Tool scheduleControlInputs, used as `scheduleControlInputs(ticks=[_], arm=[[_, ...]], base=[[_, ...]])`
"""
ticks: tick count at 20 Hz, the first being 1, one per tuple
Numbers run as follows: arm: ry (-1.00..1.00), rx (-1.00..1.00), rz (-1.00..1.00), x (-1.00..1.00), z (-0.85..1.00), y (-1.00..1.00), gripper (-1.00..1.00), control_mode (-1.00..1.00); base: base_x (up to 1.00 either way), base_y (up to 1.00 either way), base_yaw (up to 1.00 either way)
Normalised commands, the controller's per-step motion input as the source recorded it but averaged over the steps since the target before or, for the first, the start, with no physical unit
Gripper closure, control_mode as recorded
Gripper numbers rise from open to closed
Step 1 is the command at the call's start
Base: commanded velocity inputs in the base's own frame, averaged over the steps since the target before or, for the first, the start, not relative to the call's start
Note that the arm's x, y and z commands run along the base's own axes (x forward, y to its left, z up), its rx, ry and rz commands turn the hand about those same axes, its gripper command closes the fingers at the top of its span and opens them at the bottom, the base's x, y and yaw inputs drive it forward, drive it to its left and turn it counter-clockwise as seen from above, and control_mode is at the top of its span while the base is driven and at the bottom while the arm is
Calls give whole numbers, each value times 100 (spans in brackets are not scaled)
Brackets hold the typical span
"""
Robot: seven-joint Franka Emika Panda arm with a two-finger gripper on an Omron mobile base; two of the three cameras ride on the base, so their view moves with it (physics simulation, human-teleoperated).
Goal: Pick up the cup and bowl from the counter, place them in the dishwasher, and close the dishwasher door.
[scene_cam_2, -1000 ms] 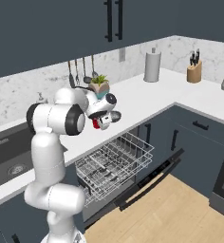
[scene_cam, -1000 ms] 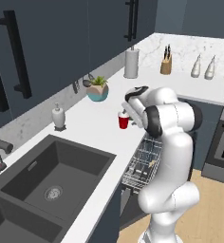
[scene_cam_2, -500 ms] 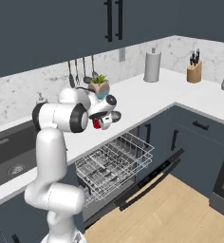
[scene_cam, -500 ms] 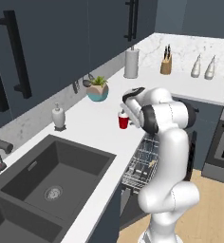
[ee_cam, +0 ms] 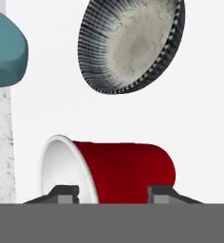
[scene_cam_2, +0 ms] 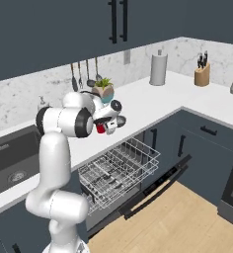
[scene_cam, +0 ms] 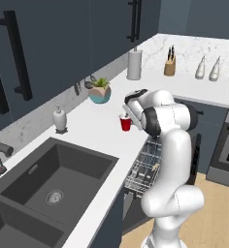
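Task was at its first pick, nothing loaded yet. The small bright red tapered cup (ee_cam: 123,171) sat on the long white marbled surface (scene_cam: 94,131), near the front edge above the open dishwasher, and in the hand view it lay between the two dark fingertips (ee_cam: 66,193) of the claw (ee_cam: 113,193), white inside facing left in that rolled view. The tips stood either side of the cup, partly spread; contact could not be confirmed, so whether the cup was actually pinched I cannot tell. In the left base view the cup (scene_cam: 125,123) appeared to rest on the surface just beside the white arm's hand. The small shallow dark grey ribbed bowl with a paler inside (ee_cam: 131,43) sat just beyond the cup on the same surface, untouched, apart from it. A teal round planter (ee_cam: 7,50) stood off to one side. The dishwasher's metal wire rack (scene_cam_2: 119,170) was pulled out and looked empty of dishes, and the flat dark blue-grey dishwasher door with its black bar handle (scene_cam_2: 155,190) hung folded down. Judged left: grip and lift the cup, rack it, repeat for the bowl, then shut the door.
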Motion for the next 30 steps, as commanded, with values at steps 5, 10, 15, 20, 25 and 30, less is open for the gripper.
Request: scheduleControlInputs(ticks=[5,10,15,20,25,30], arm=[[-9,0,0,-4,-3,0,100,-100],[-16,6,0,-79,29,-4,100,-100],[-3,17,0,-100,51,-31,100,-100],[1,20,0,-100,40,-65,100,-100],[16,26,-7,-98,9,-87,100,-100],[30,18,-11,-57,-14,-72,100,-100]], base=[[0,0,0],[0,0,0],[0,0,0],[0,0,0],[0,0,0],[0,0,0]])
